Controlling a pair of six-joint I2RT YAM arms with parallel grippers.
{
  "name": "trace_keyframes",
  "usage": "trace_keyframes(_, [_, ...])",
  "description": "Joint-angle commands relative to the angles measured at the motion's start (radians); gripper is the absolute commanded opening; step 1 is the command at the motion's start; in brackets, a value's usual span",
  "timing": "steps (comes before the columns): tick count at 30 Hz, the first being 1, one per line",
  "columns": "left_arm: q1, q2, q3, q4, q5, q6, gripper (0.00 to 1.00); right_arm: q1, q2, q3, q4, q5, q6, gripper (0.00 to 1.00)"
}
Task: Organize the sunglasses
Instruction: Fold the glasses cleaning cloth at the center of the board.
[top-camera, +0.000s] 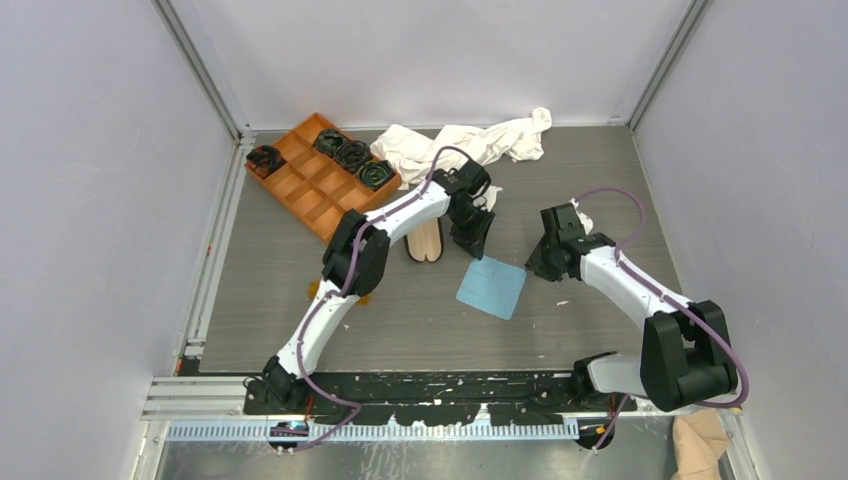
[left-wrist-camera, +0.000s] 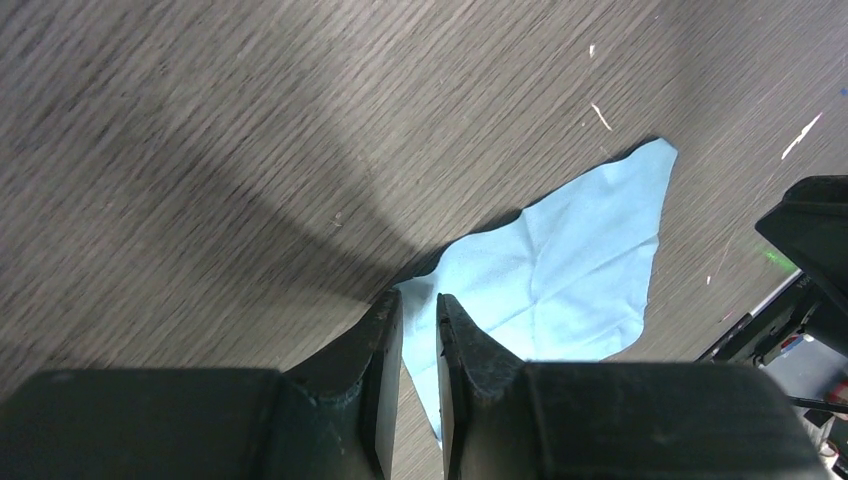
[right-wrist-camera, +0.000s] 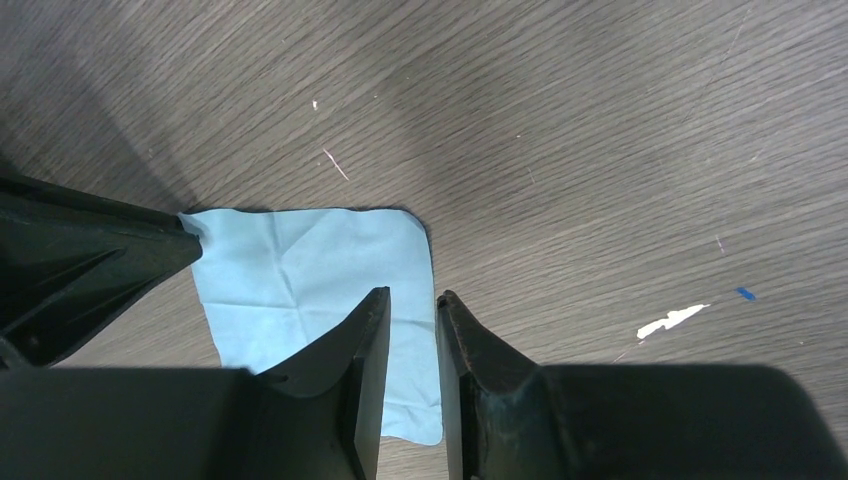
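Of the sunglasses only an amber sliver (top-camera: 313, 291) shows, beside the left arm's elbow; the remainder is hidden. The black case with beige lining (top-camera: 425, 242) lies open beside my left gripper (top-camera: 472, 240). A light blue cloth (top-camera: 491, 287) lies flat between the two grippers. In the left wrist view my left gripper (left-wrist-camera: 420, 298) has its tips at the cloth's (left-wrist-camera: 570, 250) near corner, jaws a narrow gap apart. My right gripper (right-wrist-camera: 412, 293) hovers over the opposite edge of the cloth (right-wrist-camera: 300, 270), slightly open and holding nothing.
An orange compartment tray (top-camera: 310, 185) with black coiled items stands at the back left. A crumpled white cloth (top-camera: 465, 140) lies along the back edge. White scraps (right-wrist-camera: 672, 320) dot the table to the right of the cloth.
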Motion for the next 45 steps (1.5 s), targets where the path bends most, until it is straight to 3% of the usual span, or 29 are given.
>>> trace_keyframes(1, [-0.011, 0.035, 0.027, -0.011, -0.003, 0.005, 0.21, -0.011, -0.043, 0.002, 0.004, -0.006, -0.021, 0.30])
trace_keyframes(3, [-0.014, 0.037, 0.030, -0.012, -0.002, 0.005, 0.20, -0.015, -0.045, -0.003, 0.004, -0.008, -0.020, 0.30])
trace_keyframes(9, [-0.015, 0.027, 0.032, -0.008, -0.012, 0.005, 0.00, -0.021, -0.023, -0.007, 0.012, -0.034, -0.036, 0.33])
trace_keyframes(12, [-0.015, 0.014, 0.023, 0.007, -0.004, 0.003, 0.00, -0.023, 0.020, -0.002, 0.036, -0.099, -0.063, 0.37])
trace_keyframes(17, [-0.015, -0.005, 0.020, 0.017, 0.004, -0.003, 0.00, -0.021, 0.062, 0.000, 0.061, -0.086, -0.082, 0.39])
trace_keyframes(26, [-0.016, -0.004, 0.021, 0.017, 0.032, -0.012, 0.00, -0.023, 0.177, 0.036, 0.080, -0.076, -0.136, 0.28])
trace_keyframes(45, [-0.015, 0.011, 0.037, 0.005, 0.054, -0.011, 0.00, -0.020, 0.278, 0.089, 0.068, -0.088, -0.219, 0.27])
